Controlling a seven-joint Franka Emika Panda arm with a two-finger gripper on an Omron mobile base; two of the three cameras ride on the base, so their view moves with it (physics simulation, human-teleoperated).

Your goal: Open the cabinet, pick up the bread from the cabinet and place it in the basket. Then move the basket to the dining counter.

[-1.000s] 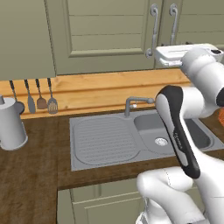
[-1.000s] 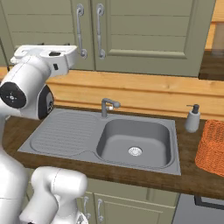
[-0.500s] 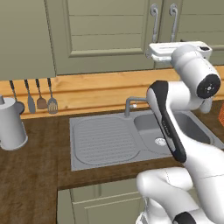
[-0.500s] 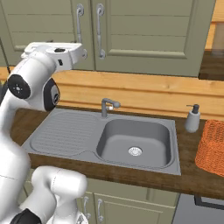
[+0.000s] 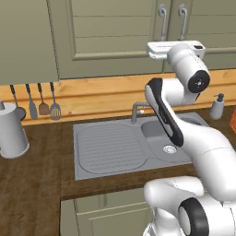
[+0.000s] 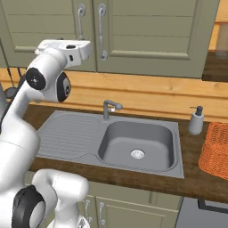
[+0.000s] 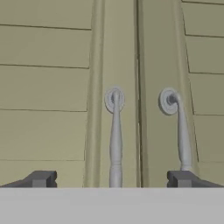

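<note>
So my arm just swung higher since a second ago, and my pincer [image 7: 112, 179] now sits right in front of the cabinet [image 5: 115, 32] doors, wide open, gripping nothing. Earlier it hung lower, over the sink [image 6: 133, 142]. Means I'm lined up to grab a handle [image 7: 115, 140]; doors are shut, so the bread's hidden. The basket [image 6: 216, 149] waits at the counter's [image 6: 196, 180] right end.
</note>
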